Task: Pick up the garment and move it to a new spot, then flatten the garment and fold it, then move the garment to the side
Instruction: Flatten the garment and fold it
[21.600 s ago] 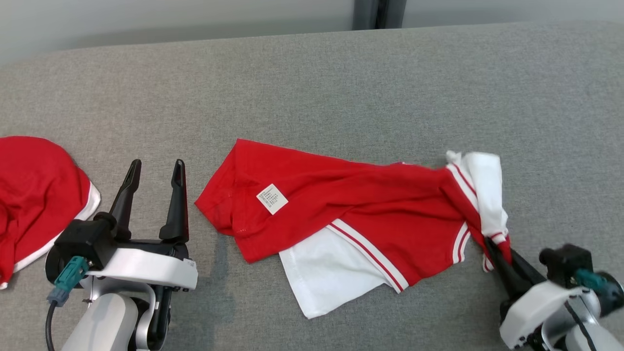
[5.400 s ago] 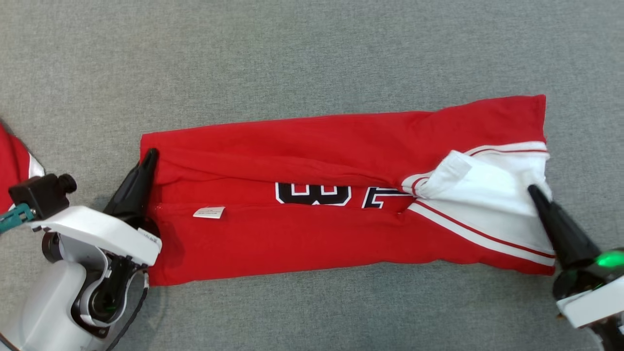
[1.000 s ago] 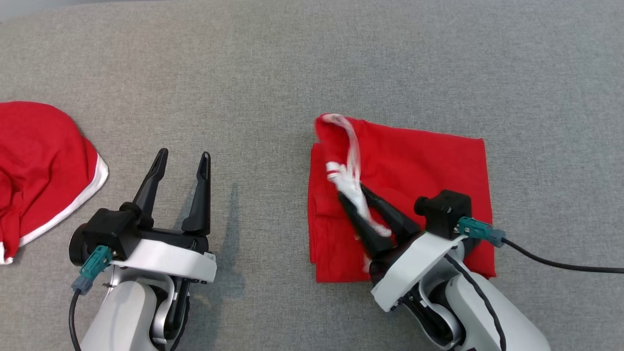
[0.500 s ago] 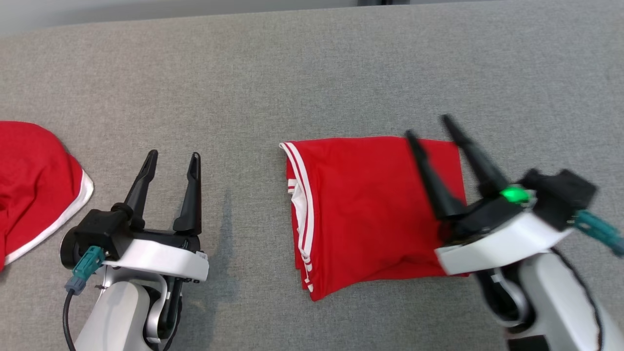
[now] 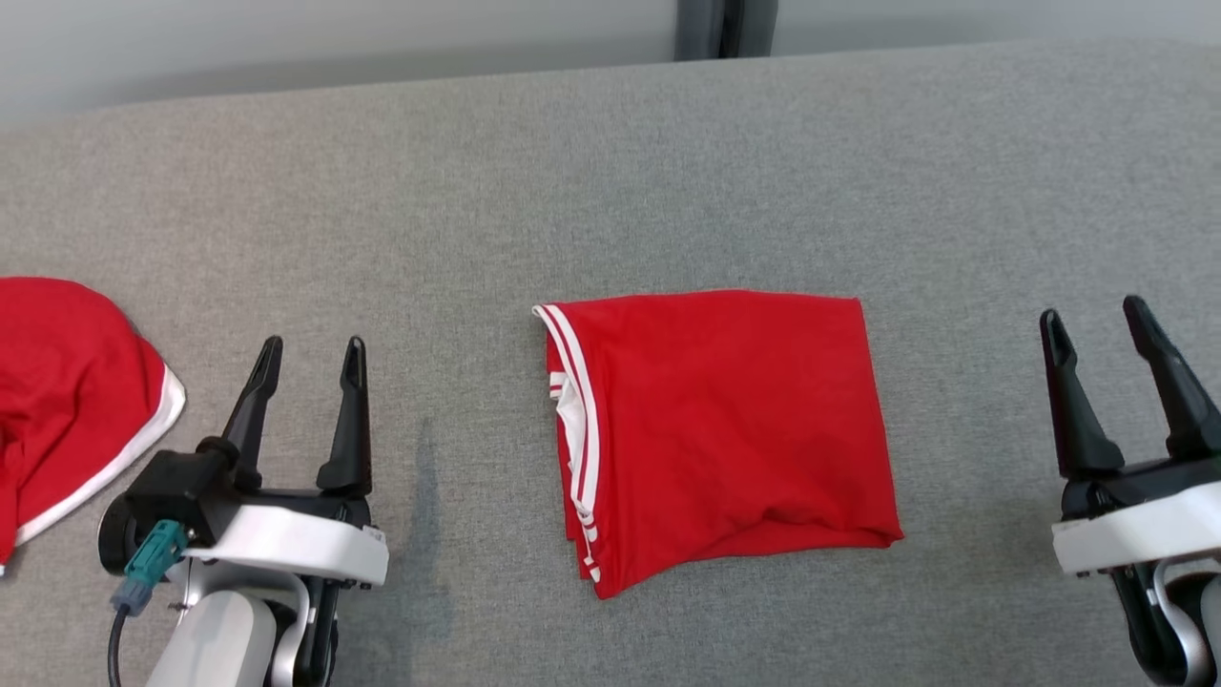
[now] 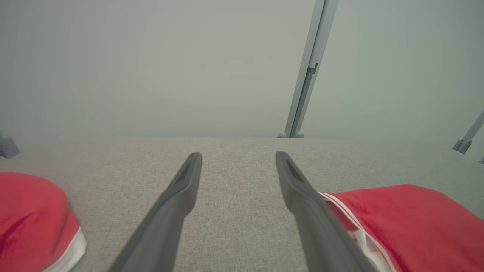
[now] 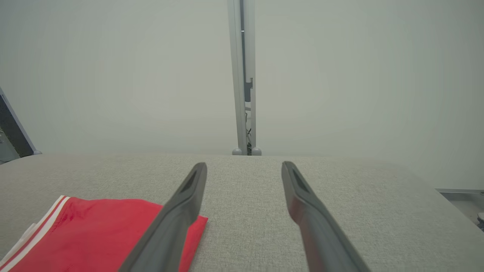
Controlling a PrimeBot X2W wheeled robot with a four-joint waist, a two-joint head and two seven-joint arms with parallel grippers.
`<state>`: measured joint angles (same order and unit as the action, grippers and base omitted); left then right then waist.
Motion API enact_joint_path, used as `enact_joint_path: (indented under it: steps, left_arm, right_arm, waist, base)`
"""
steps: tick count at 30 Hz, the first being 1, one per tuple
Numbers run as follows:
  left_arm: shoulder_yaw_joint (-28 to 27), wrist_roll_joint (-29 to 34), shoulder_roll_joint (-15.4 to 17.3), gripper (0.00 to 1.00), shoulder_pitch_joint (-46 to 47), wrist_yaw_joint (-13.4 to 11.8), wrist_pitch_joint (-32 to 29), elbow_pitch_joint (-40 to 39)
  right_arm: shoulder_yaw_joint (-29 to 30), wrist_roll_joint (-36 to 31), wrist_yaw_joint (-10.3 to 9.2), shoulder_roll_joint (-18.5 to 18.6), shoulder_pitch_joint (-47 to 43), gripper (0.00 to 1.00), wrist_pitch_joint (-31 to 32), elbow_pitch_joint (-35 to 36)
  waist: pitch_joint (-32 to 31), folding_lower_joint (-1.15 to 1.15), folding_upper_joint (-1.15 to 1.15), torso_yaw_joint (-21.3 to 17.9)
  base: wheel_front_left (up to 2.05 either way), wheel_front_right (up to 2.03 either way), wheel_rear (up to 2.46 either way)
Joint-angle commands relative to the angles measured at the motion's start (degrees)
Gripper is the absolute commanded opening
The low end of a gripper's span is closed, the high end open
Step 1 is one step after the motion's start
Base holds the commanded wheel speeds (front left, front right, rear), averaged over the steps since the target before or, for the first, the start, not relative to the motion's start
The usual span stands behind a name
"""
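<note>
The garment is a red jersey with white striped trim along its left edge, folded into a rough square at the middle of the grey surface. It also appears at the lower right of the left wrist view and the lower left of the right wrist view. My left gripper rests open at the lower left, well clear of the garment. To the garment's right, my right gripper stands open and empty, apart from the cloth.
A second red cloth with a white edge lies at the far left of the grey surface. A pale wall with a grey post runs along the far edge.
The right gripper let go of the garment's striped edge, opened, and drew back to the lower right. The garment now lies folded. The head camera tilted up a little.
</note>
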<state>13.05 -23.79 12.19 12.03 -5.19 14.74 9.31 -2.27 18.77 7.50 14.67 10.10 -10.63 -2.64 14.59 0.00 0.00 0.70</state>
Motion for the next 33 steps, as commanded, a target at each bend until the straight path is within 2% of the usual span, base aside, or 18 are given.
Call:
enact_joint_path:
  steps: [1,16,33]
  left_arm:
    - [-0.4,-0.4,0.5,1.0,-1.1,-0.5,0.1,-0.4]
    - [0.2,0.1,3.1,1.0,-8.1,-1.3,-0.9,-1.8]
    - [0.6,0.9,5.2,1.0,-12.9,-3.7,-3.1,-6.2]
  right_arm:
    - [0.3,0.0,-0.02,0.3,-1.3,1.0,-0.4,-0.2]
    - [0.5,-0.3,-0.02,-0.7,-8.5,1.0,1.8,-0.1]
    - [3.1,-2.0,-0.02,-2.3,-14.1,1.0,4.3,3.3]
  waist:
    - [-1.6,0.0,0.0,-0.3]
    - [-10.3,0.0,0.0,0.8]
    - [-14.6,0.0,0.0,1.0]
  base:
    - [0.0,0.0,0.0]
    - [0.0,0.0,0.0]
    - [0.0,0.0,0.0]
